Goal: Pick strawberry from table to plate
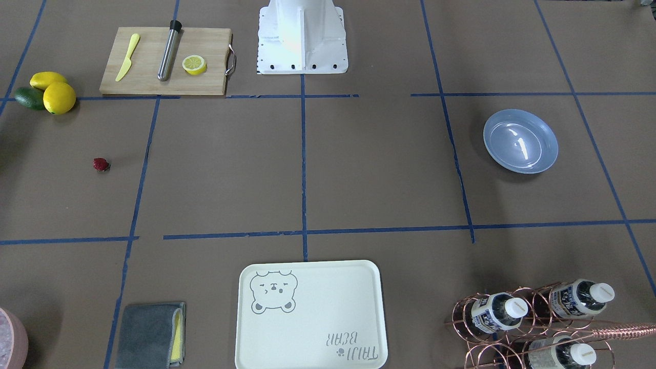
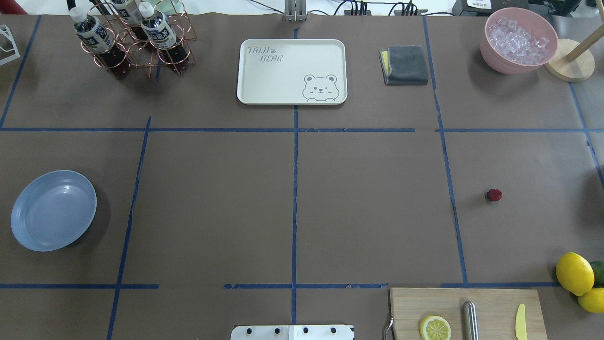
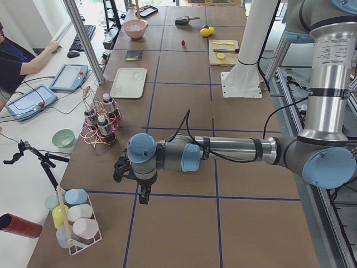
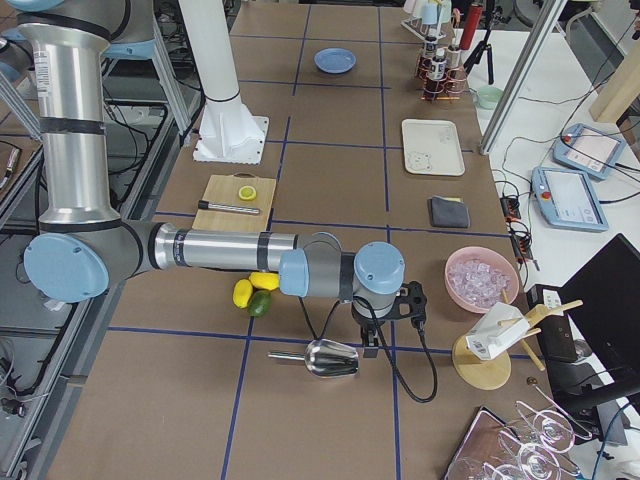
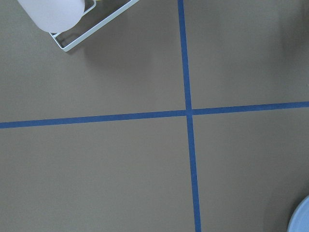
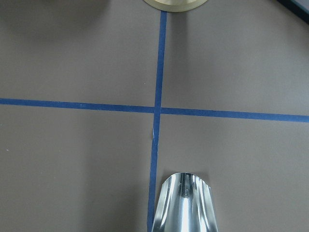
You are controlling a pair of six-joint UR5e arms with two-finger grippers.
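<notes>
The strawberry (image 1: 101,164) (image 2: 494,194) is a small dark-red berry lying alone on the brown table (image 2: 368,203), on the robot's right side; it also shows far off in the exterior left view (image 3: 183,42). The light-blue plate (image 1: 520,141) (image 2: 53,210) (image 4: 334,61) sits empty on the robot's left side, and its rim edges into the left wrist view (image 5: 301,220). My left gripper (image 3: 144,198) hangs over the table's left end, past the plate. My right gripper (image 4: 369,345) hangs over the right end, by a metal scoop. I cannot tell whether either is open or shut.
A cutting board (image 2: 465,311) holds a lemon half (image 2: 435,327), a metal bar and a yellow knife. Lemons and a lime (image 2: 574,273) lie beside it. The bear tray (image 2: 291,71), grey cloth (image 2: 406,64), bottle rack (image 2: 132,38), ice bowl (image 2: 518,40) and scoop (image 4: 330,358) ring the table.
</notes>
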